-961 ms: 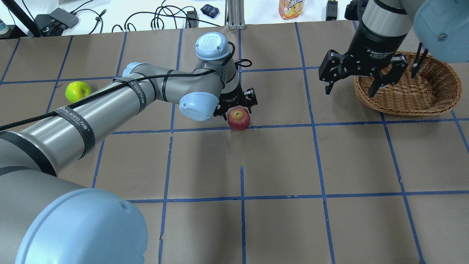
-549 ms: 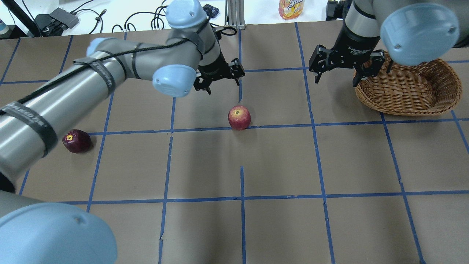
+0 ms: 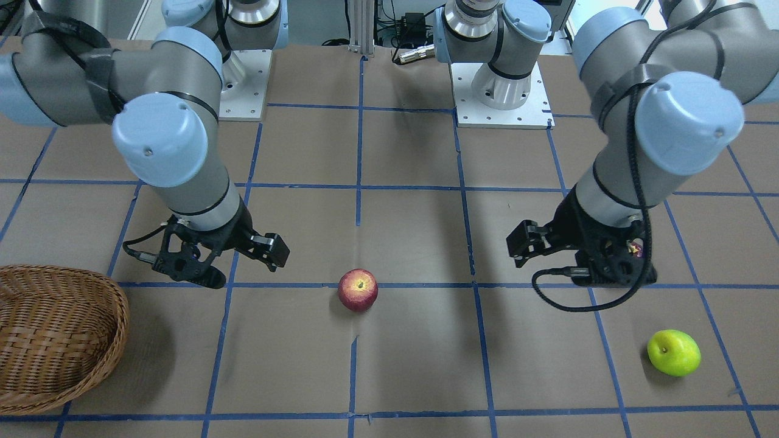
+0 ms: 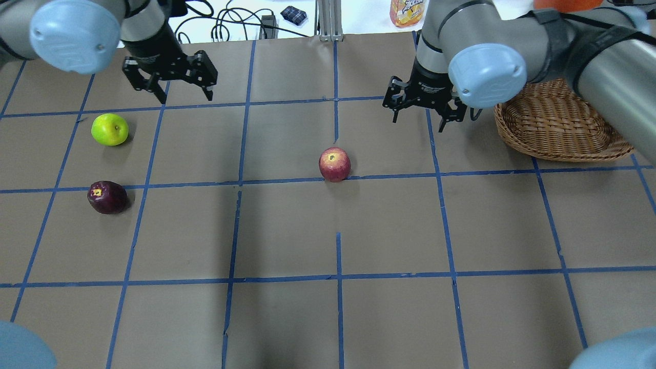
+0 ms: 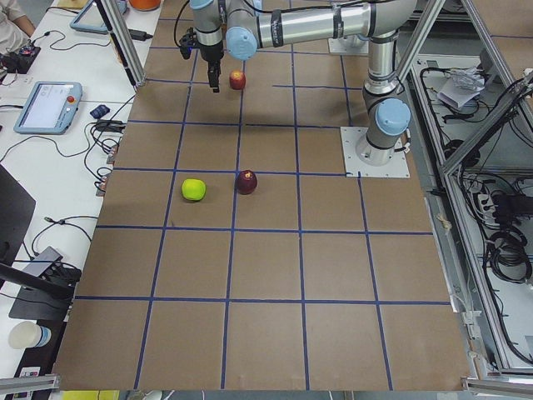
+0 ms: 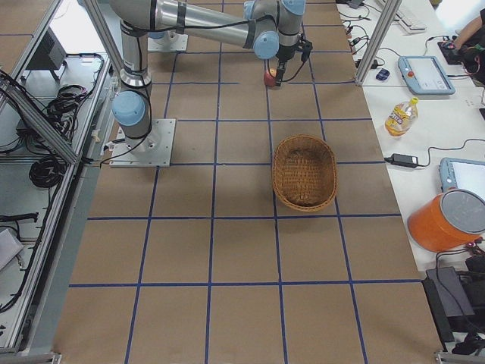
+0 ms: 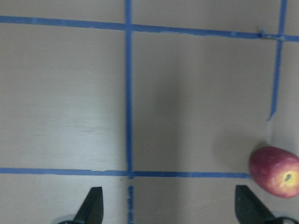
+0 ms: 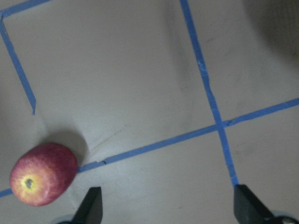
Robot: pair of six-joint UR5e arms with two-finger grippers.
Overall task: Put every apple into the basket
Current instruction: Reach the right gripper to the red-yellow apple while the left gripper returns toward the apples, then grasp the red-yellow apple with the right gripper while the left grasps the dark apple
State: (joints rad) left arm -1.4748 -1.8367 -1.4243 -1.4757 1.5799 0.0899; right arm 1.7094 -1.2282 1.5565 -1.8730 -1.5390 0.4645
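The red apple [image 4: 334,164] sits on the brown paper mid-table; it also shows in the front view [image 3: 358,289] and in both wrist views [image 7: 275,171] [image 8: 42,173]. The yellow-green apple [image 4: 109,129] and the maroon apple [image 4: 107,197] lie at the left. The wicker basket [image 4: 558,128] stands at the right and looks empty. My left gripper [image 4: 171,84] is open and empty, beyond the green apple. My right gripper [image 4: 423,115] is open and empty, between the red apple and the basket.
Blue tape lines grid the brown table cover [image 4: 389,225]. Cables and a yellow bottle [image 4: 407,11] lie beyond the far edge. In the front view the basket [image 3: 55,334] sits at the lower left and the green apple [image 3: 673,352] at the lower right.
My left gripper left the red apple and swung far left, uncovering the maroon and green apples. My right gripper moved left, away from the basket. The red apple stayed put.
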